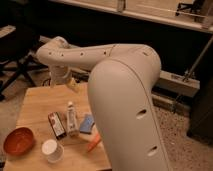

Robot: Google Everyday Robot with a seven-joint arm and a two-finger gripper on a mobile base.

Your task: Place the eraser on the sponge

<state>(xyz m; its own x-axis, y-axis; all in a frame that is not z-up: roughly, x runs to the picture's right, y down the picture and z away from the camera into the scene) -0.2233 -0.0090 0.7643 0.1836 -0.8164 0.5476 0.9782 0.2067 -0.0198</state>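
Note:
The eraser (56, 124), a small dark block with a reddish edge, lies flat on the wooden table (37, 102) left of centre. The blue sponge (87, 123) lies a short way to its right. A whitish tube (72, 119) lies between the two. My gripper (68, 81) hangs at the end of the white arm (90, 54) over the table's far edge, well behind the eraser and the sponge. It is open and touches neither of them. The arm's big near segment hides the table's right side.
An orange bowl (19, 141) sits at the front left corner and a white cup (52, 150) stands near the front edge. An orange carrot (93, 143) lies just in front of the sponge. A dark chair base (15, 65) stands beyond the table's left.

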